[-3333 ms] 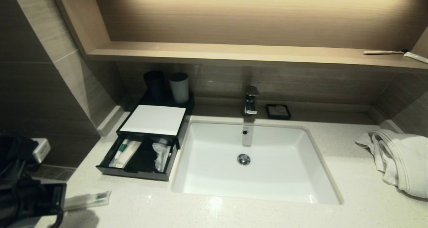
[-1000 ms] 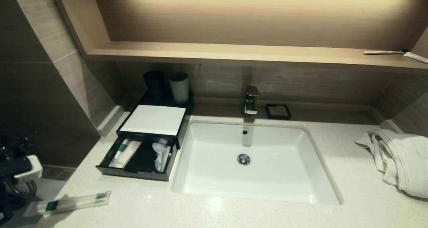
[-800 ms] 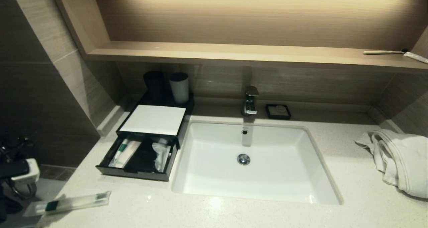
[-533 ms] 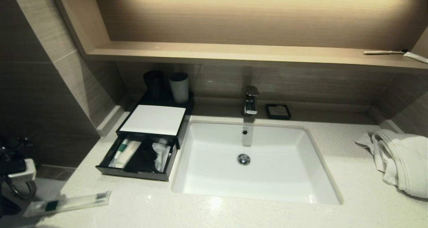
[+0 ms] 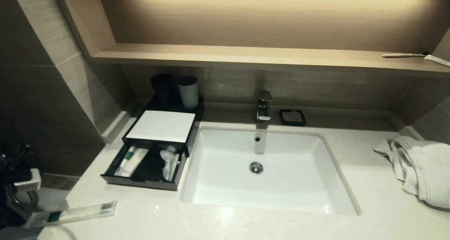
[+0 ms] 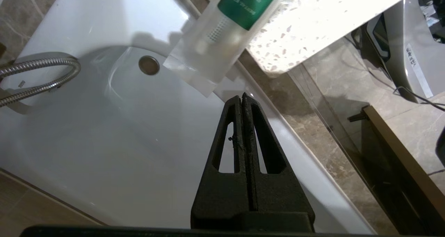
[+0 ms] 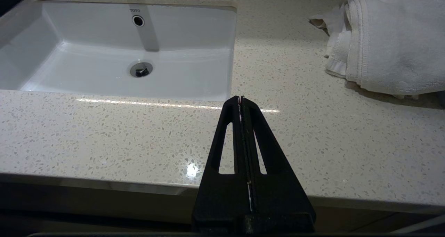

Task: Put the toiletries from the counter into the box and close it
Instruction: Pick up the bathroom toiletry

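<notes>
A clear toothbrush packet (image 5: pixel 70 214) with a green label lies on the counter's front left corner, one end past the edge; it also shows in the left wrist view (image 6: pixel 222 28). The black box (image 5: pixel 160 127) has a white top and its drawer (image 5: pixel 144 166) stands pulled open with several toiletry packets inside. My left gripper (image 6: pixel 242 96) is shut and empty, off the counter's left side and a little above its level, tips just short of the packet's overhanging end. My left arm (image 5: pixel 19 183) shows at the far left. My right gripper (image 7: pixel 240 98) is shut and empty above the counter's front edge.
A white sink (image 5: pixel 267 169) with a tap (image 5: pixel 263 106) fills the middle of the counter. A white towel (image 5: pixel 418 166) lies at the right. Two cups (image 5: pixel 188 91) stand behind the box. A white fixture (image 6: pixel 87 132) with a metal hose lies under the left gripper.
My left arm has drawn back from the packet's end and moved off the counter's left side. The packet stays on the counter. In the last second the arm barely moves.
</notes>
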Motion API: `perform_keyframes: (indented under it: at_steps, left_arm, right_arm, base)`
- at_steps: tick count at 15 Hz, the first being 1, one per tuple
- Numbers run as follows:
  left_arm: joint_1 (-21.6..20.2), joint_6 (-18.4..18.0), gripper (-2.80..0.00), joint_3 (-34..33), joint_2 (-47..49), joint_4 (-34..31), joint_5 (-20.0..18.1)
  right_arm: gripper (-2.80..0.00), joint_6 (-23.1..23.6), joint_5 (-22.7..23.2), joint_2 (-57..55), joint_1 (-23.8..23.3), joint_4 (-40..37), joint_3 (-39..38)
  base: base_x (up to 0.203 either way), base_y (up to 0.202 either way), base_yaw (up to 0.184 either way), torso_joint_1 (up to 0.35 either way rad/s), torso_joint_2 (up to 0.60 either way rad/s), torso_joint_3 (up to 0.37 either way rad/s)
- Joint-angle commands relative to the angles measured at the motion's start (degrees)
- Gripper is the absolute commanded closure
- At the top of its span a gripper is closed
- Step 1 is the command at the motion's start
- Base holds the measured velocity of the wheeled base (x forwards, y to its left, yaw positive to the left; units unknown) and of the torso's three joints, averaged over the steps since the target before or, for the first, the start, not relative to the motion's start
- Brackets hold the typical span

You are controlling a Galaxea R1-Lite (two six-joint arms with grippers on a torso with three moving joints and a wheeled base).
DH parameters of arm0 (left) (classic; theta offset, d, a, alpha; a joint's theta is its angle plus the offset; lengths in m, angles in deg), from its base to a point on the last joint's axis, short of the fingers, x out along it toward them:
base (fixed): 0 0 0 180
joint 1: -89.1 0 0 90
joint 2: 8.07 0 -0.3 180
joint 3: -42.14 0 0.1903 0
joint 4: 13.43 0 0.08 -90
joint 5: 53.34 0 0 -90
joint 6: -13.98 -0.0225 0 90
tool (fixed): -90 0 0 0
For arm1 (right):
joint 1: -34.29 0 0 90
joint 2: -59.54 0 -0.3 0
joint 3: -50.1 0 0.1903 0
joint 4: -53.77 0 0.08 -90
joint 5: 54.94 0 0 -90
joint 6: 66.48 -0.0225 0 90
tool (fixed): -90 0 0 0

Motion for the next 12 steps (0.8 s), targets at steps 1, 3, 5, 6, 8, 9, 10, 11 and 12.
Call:
perform_keyframes:
  at_steps: [1,3,5,6,8,9,10,11,12]
  left_arm:
    - [-0.02,-0.51,-2.80,0.83,1.16,-0.22,-0.08]
    - [-0.02,-1.63,-2.80,1.15,1.67,-0.19,-0.08]
    - [-0.02,-1.74,-2.80,1.09,2.09,-0.26,-0.08]
    - [-0.02,-1.82,-2.80,1.10,2.62,-0.26,-0.08]
    - [-0.02,-1.83,-2.80,1.56,3.71,-0.16,-0.08]
    - [-0.02,-1.83,-2.80,1.94,4.31,-0.19,-0.08]
    - [0.05,-1.83,-2.80,2.61,4.80,-0.23,-0.08]
    - [0.11,-1.87,-2.80,2.96,5.08,-0.26,-0.08]
    - [0.34,-1.91,-2.80,3.72,5.71,-0.26,-0.08]
  right_arm:
    - [0.00,0.00,-0.02,0.00,0.00,0.01,0.00]
    - [0.00,0.00,0.02,0.00,0.00,0.01,0.00]
    - [0.00,0.00,0.02,0.00,0.00,0.01,0.00]
    - [0.00,0.00,-0.06,0.00,0.00,0.01,0.00]
    - [0.00,0.00,0.02,0.00,0.00,0.01,0.00]
    - [0.00,0.00,0.02,0.00,0.00,0.01,0.00]
    - [0.00,0.00,-0.05,0.00,0.00,0.01,0.00]
    - [0.00,0.00,-0.01,0.00,0.00,0.01,0.00]
    - [0.00,0.00,0.02,0.00,0.00,0.01,0.00]
  base:
    - [0.000,0.000,0.000,0.000,0.00,0.000]
    - [0.000,0.000,0.000,0.000,0.00,0.000]
    - [0.000,0.000,0.000,0.000,0.00,0.000]
    - [0.000,0.000,0.000,0.000,0.00,0.000]
    - [0.000,0.000,0.000,0.000,0.00,0.000]
    - [0.000,0.000,0.000,0.000,0.00,0.000]
    - [0.000,0.000,0.000,0.000,0.00,0.000]
    - [0.000,0.000,0.000,0.000,0.00,0.000]
    - [0.000,0.000,0.000,0.000,0.00,0.000]
